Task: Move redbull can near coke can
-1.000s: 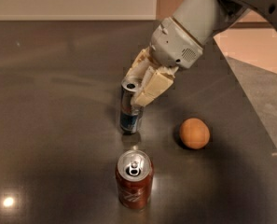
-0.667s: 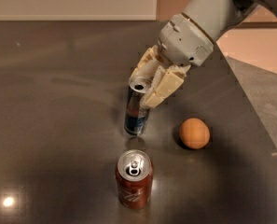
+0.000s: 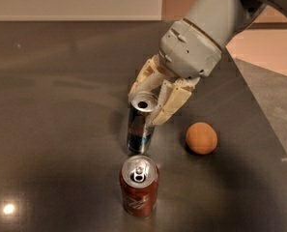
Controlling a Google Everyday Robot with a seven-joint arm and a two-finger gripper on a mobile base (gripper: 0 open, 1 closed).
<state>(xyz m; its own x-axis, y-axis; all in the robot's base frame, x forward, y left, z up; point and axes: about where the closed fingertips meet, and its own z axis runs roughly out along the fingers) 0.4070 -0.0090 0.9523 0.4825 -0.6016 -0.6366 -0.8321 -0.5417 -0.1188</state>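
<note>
The redbull can (image 3: 139,133), slim and silver-blue with an open top, stands upright on the dark table (image 3: 51,110), just behind the coke can (image 3: 139,190). A small gap separates the two cans. The coke can is stout and red-brown, with a silver top and pull tab, near the front edge of the view. My gripper (image 3: 146,106) reaches down from the upper right. Its cream fingers (image 3: 171,103) sit on either side of the redbull can's top, shut on it.
An orange ball-shaped fruit (image 3: 201,137) lies on the table to the right of the redbull can. The table's right edge (image 3: 266,115) runs diagonally, with light floor beyond it. A pale wall lies along the table's far side.
My gripper and the redbull can have moved right and toward the front, closer to the coke can. The coke can and the orange fruit have stayed put.
</note>
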